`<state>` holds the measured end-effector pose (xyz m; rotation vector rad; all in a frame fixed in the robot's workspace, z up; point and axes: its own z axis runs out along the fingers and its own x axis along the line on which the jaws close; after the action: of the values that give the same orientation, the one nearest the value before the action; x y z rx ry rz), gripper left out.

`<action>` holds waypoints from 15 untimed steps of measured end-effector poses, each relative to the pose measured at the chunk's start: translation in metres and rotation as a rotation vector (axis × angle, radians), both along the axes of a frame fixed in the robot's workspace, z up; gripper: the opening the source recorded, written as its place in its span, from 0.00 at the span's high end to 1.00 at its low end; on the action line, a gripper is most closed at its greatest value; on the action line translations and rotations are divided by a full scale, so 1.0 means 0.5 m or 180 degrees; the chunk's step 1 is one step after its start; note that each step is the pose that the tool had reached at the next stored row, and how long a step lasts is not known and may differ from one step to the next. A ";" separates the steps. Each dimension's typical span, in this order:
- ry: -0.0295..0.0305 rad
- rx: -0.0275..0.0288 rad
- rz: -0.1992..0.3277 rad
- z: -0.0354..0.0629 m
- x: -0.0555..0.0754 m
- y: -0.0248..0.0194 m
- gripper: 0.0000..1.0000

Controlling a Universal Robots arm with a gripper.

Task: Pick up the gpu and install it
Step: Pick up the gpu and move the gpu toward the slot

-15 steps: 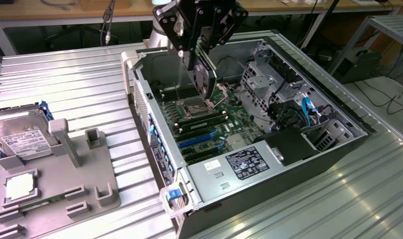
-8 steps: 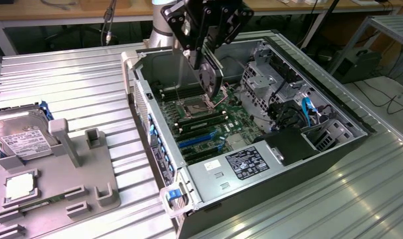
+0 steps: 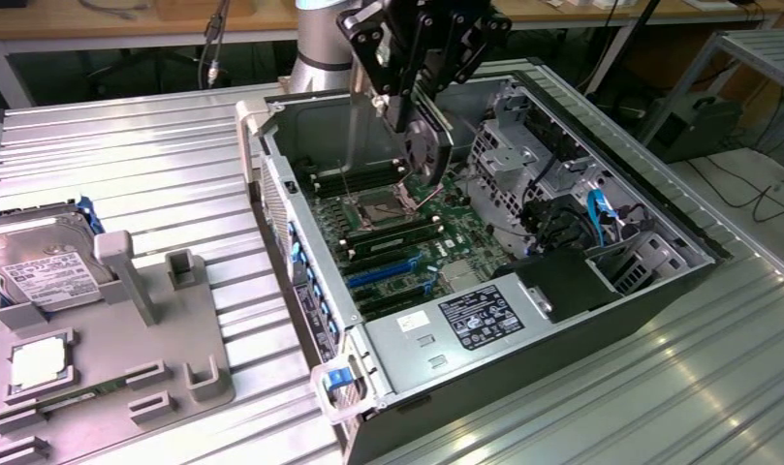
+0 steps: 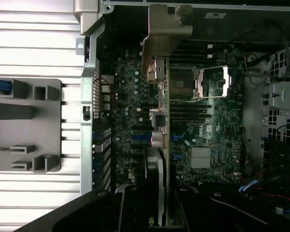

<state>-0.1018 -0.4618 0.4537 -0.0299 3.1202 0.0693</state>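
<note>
The gpu hangs on edge in the air above the open computer case, held clear of the motherboard below it. The gripper has it clamped from above, its fingers closed narrow on the thin card. It sits over the far part of the case, roughly above the open processor socket, and touches nothing in there that I can make out.

In the wrist view the card runs edge-on away from the gripper, with its silver metal bracket at the far end, close to the case's back wall. The board's green surface and a finned heatsink lie underneath.

Nearer the front of the case, the blue expansion slots sit bare, and beside them is a grey power supply with a dark label on top. Blue cables curl by the drive bays on the exterior view's right.

The case lies on its side on a ribbed metal table. Well apart, on the exterior view's left, a grey parts holder carries a silver hard drive with a white label and a small square chip.
</note>
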 end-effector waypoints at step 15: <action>0.0000 0.0000 0.0003 0.000 0.046 0.0000 0.72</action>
<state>-0.0791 -0.4618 0.4537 -0.0313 3.1201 0.0694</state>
